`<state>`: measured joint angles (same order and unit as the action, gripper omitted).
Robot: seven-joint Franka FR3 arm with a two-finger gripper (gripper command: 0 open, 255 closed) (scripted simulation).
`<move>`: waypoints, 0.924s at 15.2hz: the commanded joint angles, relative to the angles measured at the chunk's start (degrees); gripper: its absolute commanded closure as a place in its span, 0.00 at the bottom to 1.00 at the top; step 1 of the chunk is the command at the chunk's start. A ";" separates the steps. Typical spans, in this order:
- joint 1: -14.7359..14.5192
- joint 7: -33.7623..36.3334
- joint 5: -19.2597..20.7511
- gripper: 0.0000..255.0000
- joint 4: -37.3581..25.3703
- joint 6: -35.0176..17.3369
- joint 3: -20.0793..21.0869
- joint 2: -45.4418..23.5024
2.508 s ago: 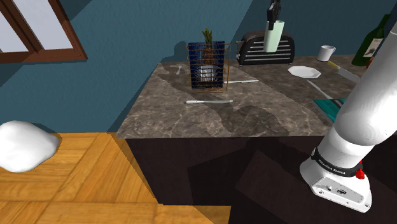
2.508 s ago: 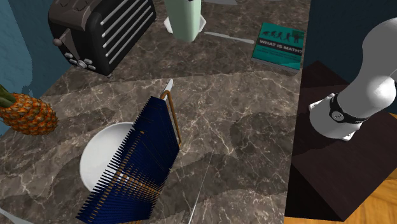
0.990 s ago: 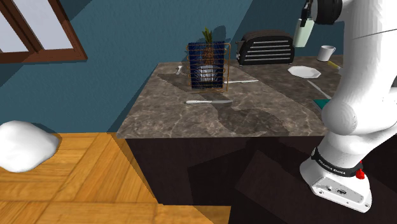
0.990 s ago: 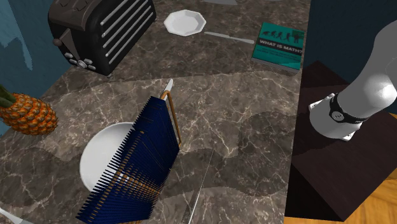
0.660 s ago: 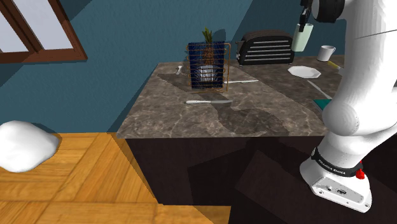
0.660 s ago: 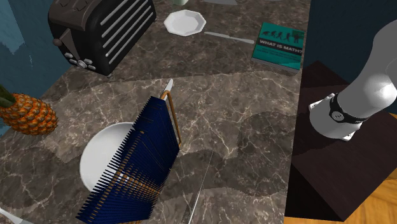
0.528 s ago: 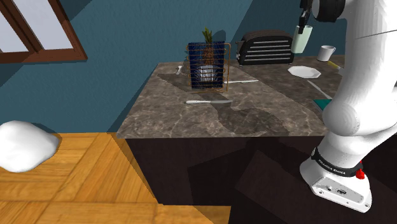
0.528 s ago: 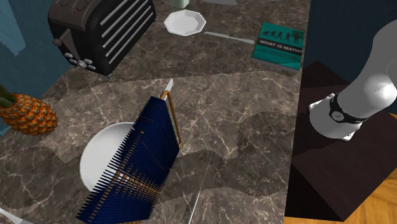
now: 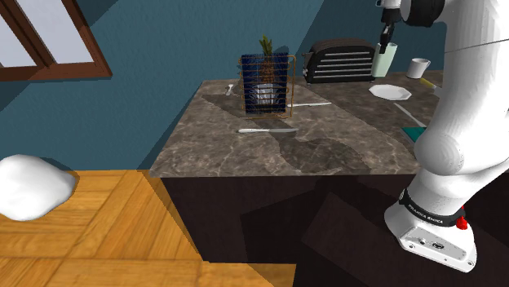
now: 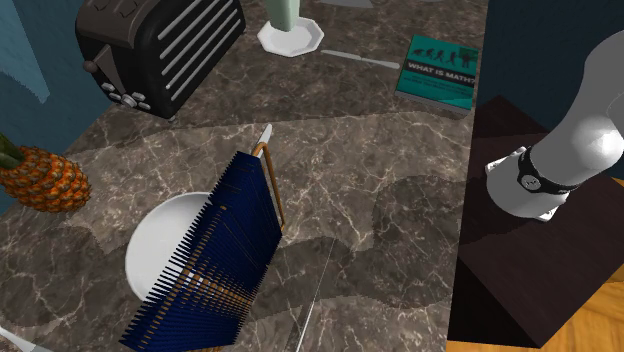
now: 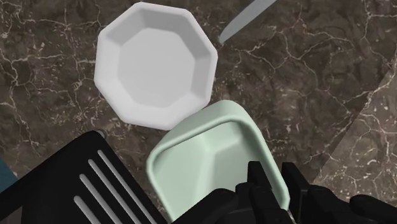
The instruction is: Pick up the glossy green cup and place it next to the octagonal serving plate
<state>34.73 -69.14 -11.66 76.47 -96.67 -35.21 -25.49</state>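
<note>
A: Biggest first?
B: Dark marble table (image 9: 326, 147). Then the white arm (image 9: 465, 98), rising from the stand at the shoulder view's right and reaching toward the far side.
A: On the table?
B: Black toaster (image 9: 338, 61) at the far edge. Blue wire rack (image 9: 265, 81) to the shoulder view's left of it, with a pineapple (image 10: 40, 180) behind. Teal book (image 10: 437, 70) near the stand.
A: And the plate?
B: White eight-sided plate (image 9: 390, 92), flat on the table, nearer than the toaster's right end.
A: Cup?
B: Pale green cup (image 9: 386, 59), upright, raised over the table by the toaster's right end, just beyond the plate. From the wrist, overlapping the plate's rim, with the toaster just beside.
A: Gripper?
B: Gripper (image 11: 278, 184) narrowed onto the cup's wall, one finger inside and one outside. Gripping the cup from above.
</note>
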 commanded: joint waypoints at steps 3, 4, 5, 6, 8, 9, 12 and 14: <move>-0.56 -0.04 0.01 1.00 3.37 -3.22 0.09 0.16; -0.66 -0.07 -0.02 1.00 4.14 -3.98 0.12 0.14; -0.76 -0.09 -0.05 1.00 4.88 -4.74 0.16 0.11; -0.84 -0.13 -0.10 1.00 5.60 -5.48 0.20 0.07; -0.99 -0.20 -0.22 1.00 6.98 -6.95 0.28 -0.07; -1.05 -0.24 -0.29 1.00 7.64 -7.68 0.33 -0.16; -1.19 -0.39 -0.55 1.00 9.50 -9.81 0.49 -0.51; -1.24 -0.51 -0.76 1.00 10.64 -11.19 0.62 -0.81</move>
<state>33.63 -69.70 -12.38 86.50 -107.20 -34.65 -26.28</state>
